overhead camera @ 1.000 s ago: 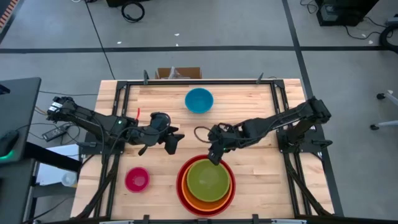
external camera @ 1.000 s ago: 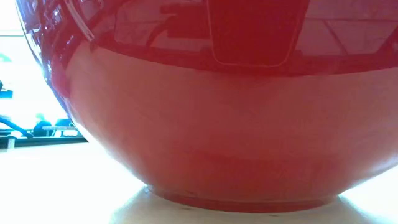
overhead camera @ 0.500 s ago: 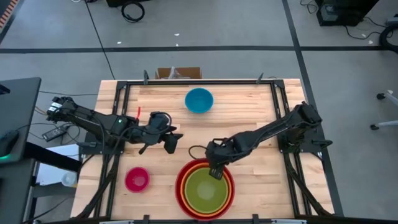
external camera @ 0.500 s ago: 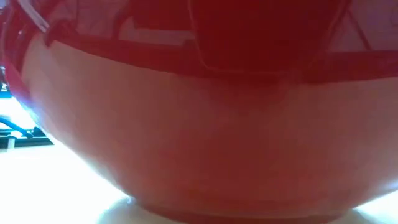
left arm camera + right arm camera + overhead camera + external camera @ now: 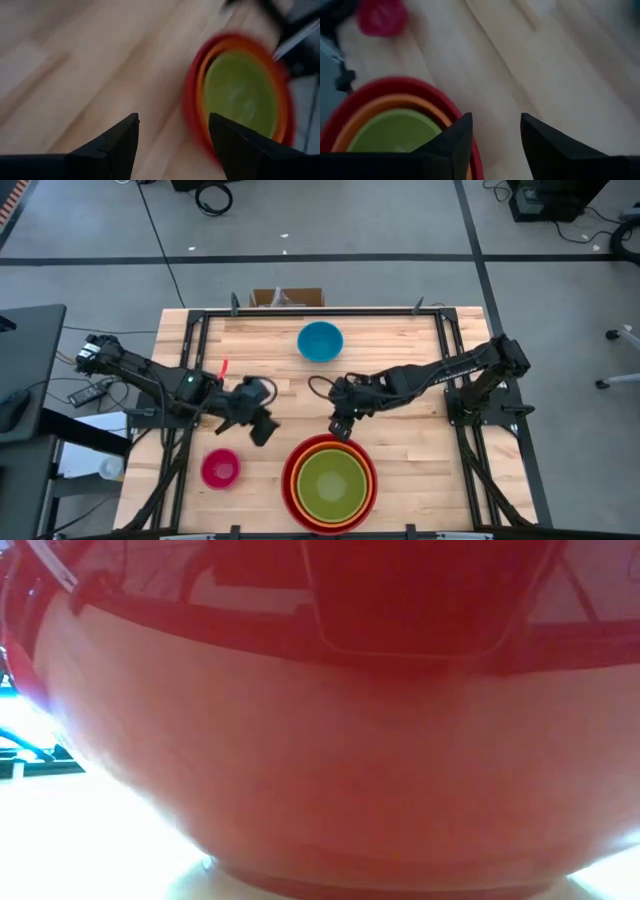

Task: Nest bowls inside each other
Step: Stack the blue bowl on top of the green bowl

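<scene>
The red bowl [image 5: 290, 480] stands on its base near the table's front edge, with the orange bowl [image 5: 300, 460] and the olive-green bowl [image 5: 332, 485] nested in it. Its wall [image 5: 320, 740] fills the low view. The blue bowl [image 5: 320, 341] sits alone toward the far edge, and the pink bowl [image 5: 220, 468] at the front left. My right gripper [image 5: 340, 428] hangs open just beyond the stack's far rim, empty [image 5: 495, 127]. My left gripper [image 5: 262, 428] hovers open between the pink bowl and the stack, also empty [image 5: 172, 135].
A dark metal frame [image 5: 190, 330] runs around the wooden tabletop [image 5: 400, 340]. Bare wood lies between the blue bowl and the stack, and to the stack's right. A small red stick [image 5: 221, 366] lies by the left arm.
My right gripper dipped to the stack's far rim, then drew back toward the far edge, clear of it. The green bowl has settled level into the orange one, and the stack has slid a little toward the near edge. My left gripper has tipped downward and shifted toward the near-left.
</scene>
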